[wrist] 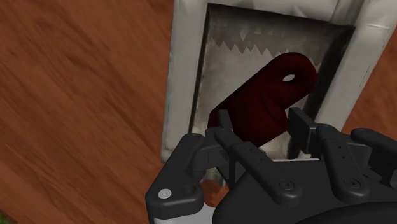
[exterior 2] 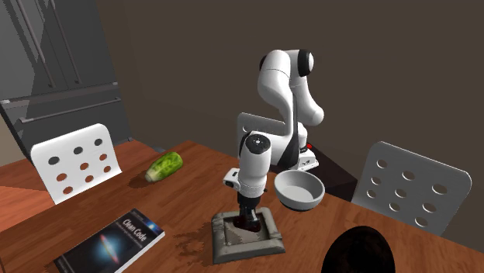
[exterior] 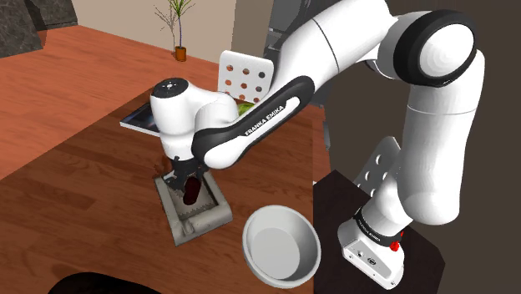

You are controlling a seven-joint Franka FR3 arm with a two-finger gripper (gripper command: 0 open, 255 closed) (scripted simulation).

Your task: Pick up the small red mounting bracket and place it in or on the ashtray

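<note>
Where your gripper points down at the bench, you can see its two black fingers pinching the bracket, a dark red plate clasped between them. The bracket's rounded end, with a small hole through it, sticks out past the fingertips over the hollow of the ashtray, a grey square tray with a thick pale rim and a jagged pattern on its floor.

In the shoulder view your gripper sits low over the ashtray, and the bracket hangs inside the hollow; you cannot tell whether its tip touches the floor. Just beside the ashtray, on the side toward the stand, a pale grey bowl rests on the brown wood-grained bench.

In the second exterior view the gripper stands upright over the ashtray, with the bowl near it, behind and to that view's right. Well apart, toward the left, a dark book lies flat by the bench edge, and beyond it a green vegetable lies on its side.

Farther out, a white chair with round holes in its back stands at the left, and another like it stands at the right. Farthest in the shoulder view, a thin plant in an orange pot stands on the floor
</note>
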